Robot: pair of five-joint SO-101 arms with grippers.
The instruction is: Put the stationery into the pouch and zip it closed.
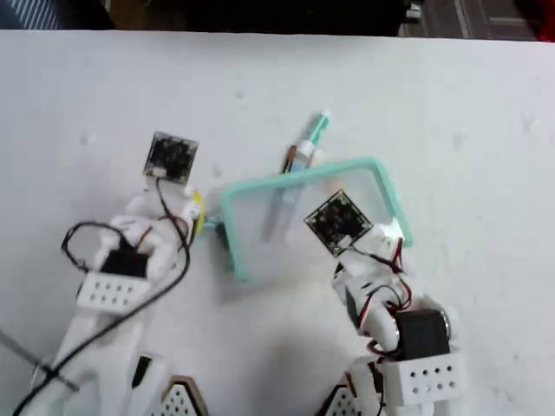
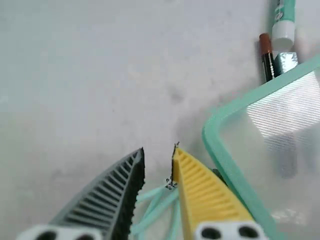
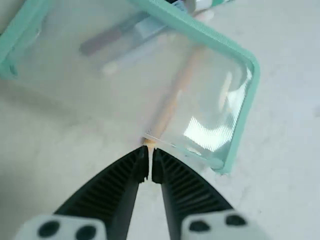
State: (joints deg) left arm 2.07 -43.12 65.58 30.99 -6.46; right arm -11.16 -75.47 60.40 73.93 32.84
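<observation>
A clear pouch with a teal zipper edge (image 1: pixel 299 178) lies mid-table. A glue stick (image 1: pixel 316 128) and a dark pen (image 1: pixel 290 160) poke out past its far edge. The same glue stick (image 2: pixel 283 20) and pen (image 2: pixel 266 57) appear in the left wrist view. A wooden pencil (image 3: pixel 175 95) lies under the pouch (image 3: pixel 210 37), and my right gripper (image 3: pixel 149 152) is shut on its near end. My left gripper (image 2: pixel 158 155) stands slightly open at the pouch's left corner (image 2: pixel 210 135). The teal pull cord (image 2: pixel 155 195) lies between its grey and yellow fingers.
The white table (image 1: pixel 451 104) stretches bare around the pouch, and its far edge (image 1: pixel 260 31) meets a dark background. The left arm (image 1: pixel 113 269) and the right arm (image 1: pixel 390 303) flank the pouch near the front edge.
</observation>
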